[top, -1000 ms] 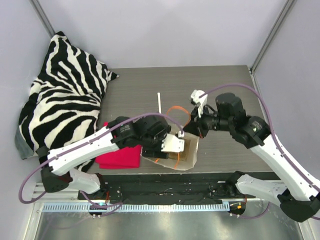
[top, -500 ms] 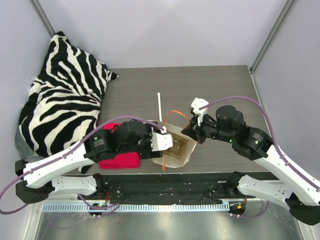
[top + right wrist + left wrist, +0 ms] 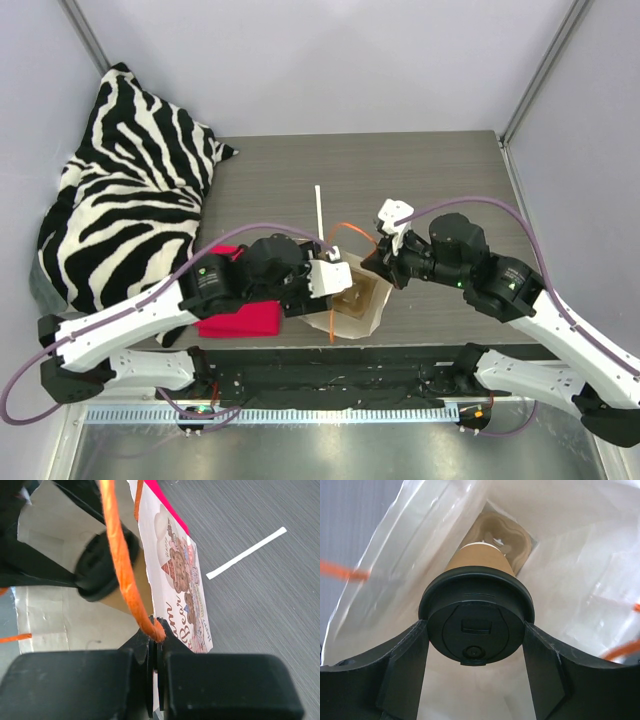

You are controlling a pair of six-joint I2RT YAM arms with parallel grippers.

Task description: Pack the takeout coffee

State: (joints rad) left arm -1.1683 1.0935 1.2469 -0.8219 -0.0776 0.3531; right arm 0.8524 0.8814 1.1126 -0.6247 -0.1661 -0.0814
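The takeout coffee [image 3: 480, 560] is a brown paper cup with a black lid [image 3: 476, 622]. It hangs inside the paper bag [image 3: 372, 312], above the tan pulp carrier [image 3: 504, 534] at the bag's bottom. My left gripper [image 3: 475, 628] is shut on the lid, a finger on each side, and reaches into the bag's mouth [image 3: 326, 280]. My right gripper [image 3: 158, 636] is shut on the bag's rim where the orange handle [image 3: 120, 555] joins it, holding the mouth open. The cup's lid [image 3: 97, 572] also shows in the right wrist view. In the top view the cup is hidden.
A zebra-striped pillow [image 3: 130, 190] fills the far left. A red cloth [image 3: 240, 320] lies beside the bag under my left arm. A thin white strip [image 3: 319, 208] lies on the table behind the bag. The table's front edge is just below the bag.
My left gripper has risen slightly at the bag's mouth. My right gripper has stayed almost in place at the rim.
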